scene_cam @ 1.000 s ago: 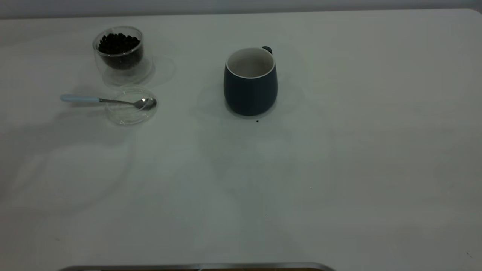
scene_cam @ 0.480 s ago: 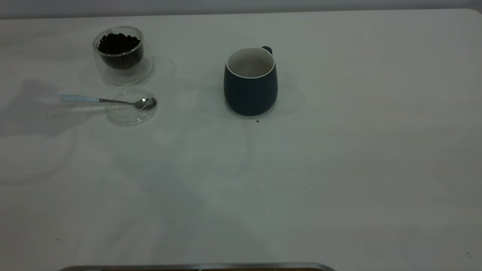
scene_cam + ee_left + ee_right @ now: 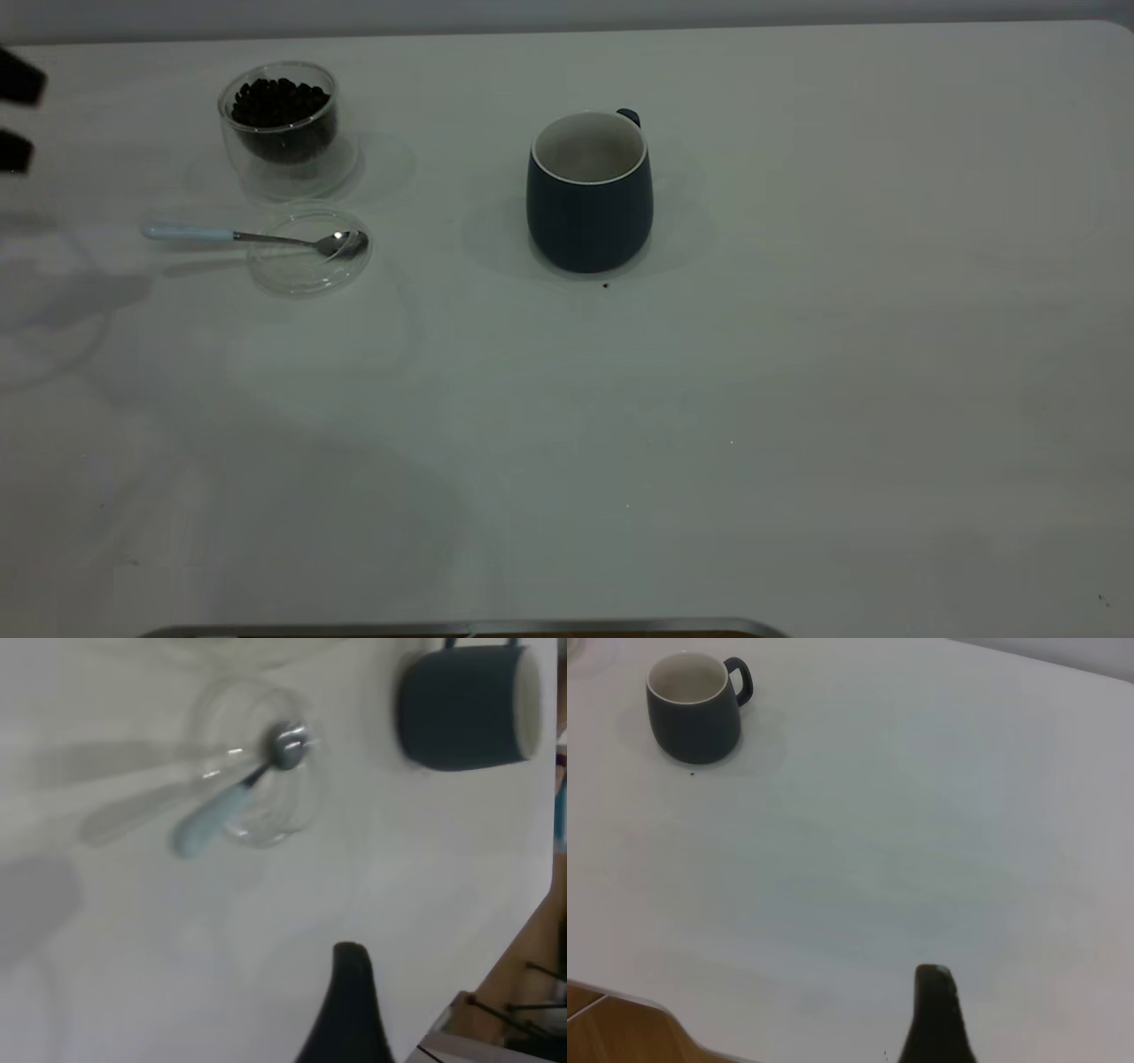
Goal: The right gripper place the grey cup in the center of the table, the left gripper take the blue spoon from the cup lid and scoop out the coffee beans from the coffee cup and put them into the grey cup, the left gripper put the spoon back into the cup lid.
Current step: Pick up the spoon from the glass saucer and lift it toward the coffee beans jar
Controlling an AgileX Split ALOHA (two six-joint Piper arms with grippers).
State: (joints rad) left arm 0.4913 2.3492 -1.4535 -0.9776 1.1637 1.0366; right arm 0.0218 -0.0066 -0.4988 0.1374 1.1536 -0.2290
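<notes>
The counter (image 3: 797,399) carries the grey cup (image 3: 589,193), already near centre and well away from the left gripper (image 3: 16,120), whose fingers stand apart at the exterior view's left edge; the right gripper's spread I cannot tell. Coffee cup (image 3: 282,124) with coffee beans (image 3: 279,102) is nearer, fragile glass. Blue spoon (image 3: 252,237) lies closest, bowl in the cup lid (image 3: 306,266), handle overhanging towards the gripper: light, stiff, slick metal, so pinch the handle.
</notes>
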